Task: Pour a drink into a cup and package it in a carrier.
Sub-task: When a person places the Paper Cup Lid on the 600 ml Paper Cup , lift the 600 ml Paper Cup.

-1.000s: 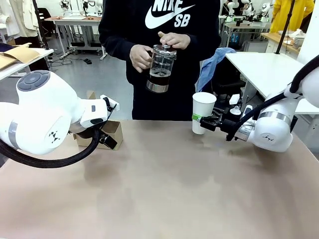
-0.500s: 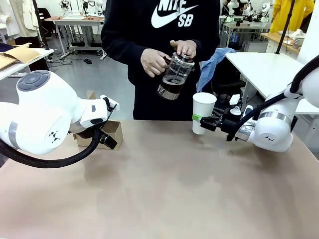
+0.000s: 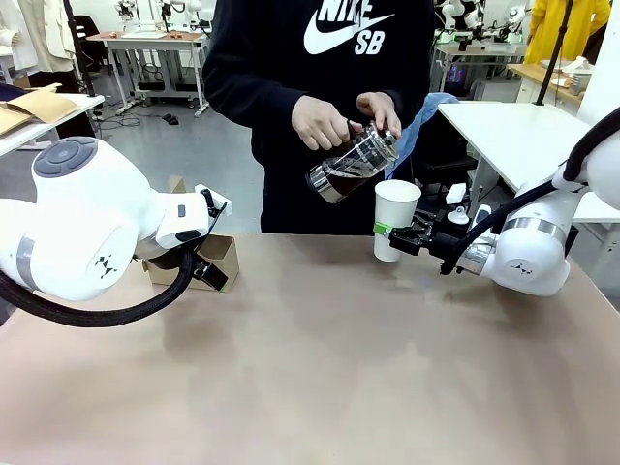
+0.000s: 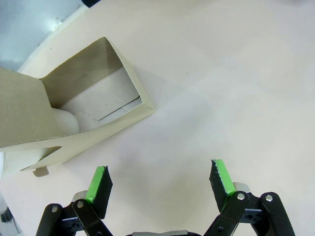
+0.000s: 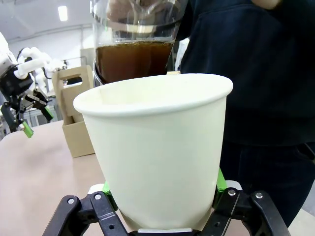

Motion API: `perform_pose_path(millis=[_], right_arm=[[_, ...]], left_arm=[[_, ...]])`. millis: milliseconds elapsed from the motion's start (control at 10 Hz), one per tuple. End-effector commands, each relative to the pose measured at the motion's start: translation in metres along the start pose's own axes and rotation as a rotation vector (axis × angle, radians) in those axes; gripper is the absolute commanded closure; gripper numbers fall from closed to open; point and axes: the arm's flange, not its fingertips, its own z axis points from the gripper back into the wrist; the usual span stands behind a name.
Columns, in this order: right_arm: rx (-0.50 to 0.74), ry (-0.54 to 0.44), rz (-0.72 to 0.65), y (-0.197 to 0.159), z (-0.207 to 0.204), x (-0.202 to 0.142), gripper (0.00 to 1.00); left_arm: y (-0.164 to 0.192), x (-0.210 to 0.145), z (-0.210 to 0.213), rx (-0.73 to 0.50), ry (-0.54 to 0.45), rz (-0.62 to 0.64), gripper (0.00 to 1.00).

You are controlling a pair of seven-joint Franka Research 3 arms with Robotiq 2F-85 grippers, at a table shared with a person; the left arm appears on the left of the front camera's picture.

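- It looked like a robotics lab: a white left arm [image 3: 87, 228] and right arm [image 3: 528, 254] flanked a beige table [image 3: 310, 368].
- Behind were workbenches [image 3: 145, 39] and loose cables [image 3: 167, 118] on a grey floor [image 3: 194, 165].

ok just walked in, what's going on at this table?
The right pincer is shut on a tall white paper cup, holding it upright near the far edge of the table. A person's hands tilt a clear glass press jug of dark brown liquid toward its rim; I can't see any flowing. The left pincer hangs open over the table beside the brown cardboard cup carrier.
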Motion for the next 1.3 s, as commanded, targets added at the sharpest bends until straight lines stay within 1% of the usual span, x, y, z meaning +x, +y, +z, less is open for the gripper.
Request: perform_pose_path(millis=[0, 1200], right_arm=[[-0.004, -0.003, -0.001, 0.0003, -0.0006, 0.0007, 0.19], [-0.004, -0.003, -0.001, 0.0003, -0.0006, 0.0007, 0.19]], left_arm=[[0.0004, -0.0002, 0.0003, -0.001, -0.001, 0.001, 0.00], [0.0004, -0.0002, 0.0003, -0.001, -0.001, 0.001, 0.00]])
